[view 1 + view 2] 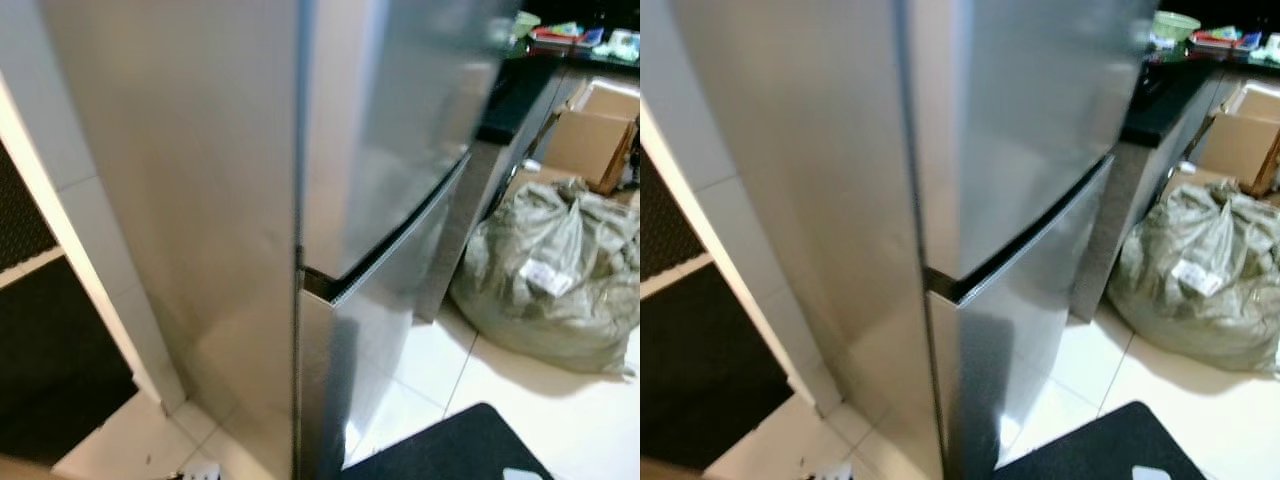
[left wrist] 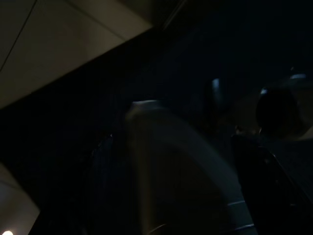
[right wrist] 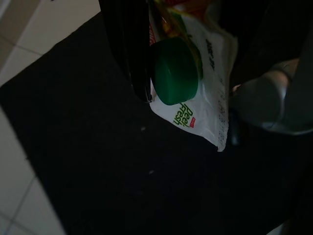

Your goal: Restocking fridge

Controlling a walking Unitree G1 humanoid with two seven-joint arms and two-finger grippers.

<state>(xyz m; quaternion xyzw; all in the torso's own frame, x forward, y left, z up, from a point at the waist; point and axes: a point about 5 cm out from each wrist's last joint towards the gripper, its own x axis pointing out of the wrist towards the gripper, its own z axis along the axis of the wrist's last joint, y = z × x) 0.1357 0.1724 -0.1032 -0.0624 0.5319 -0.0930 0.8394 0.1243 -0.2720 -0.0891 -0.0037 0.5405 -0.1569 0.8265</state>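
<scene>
A white tiled floor (image 1: 1160,385) is partly covered by a black mat (image 1: 1110,450), with a stuffed sack (image 1: 1200,290) and cardboard boxes (image 1: 590,140) set beside a dark counter (image 1: 1160,100).

My head cameras look down at close range on the closed fridge (image 1: 330,200), both sharing its door seam, the grey sack (image 1: 1200,280) and the black mat (image 1: 450,450). My left wrist view is nearly dark. My right wrist view faces down onto that mat, past a green-capped pouch (image 3: 190,83).
</scene>
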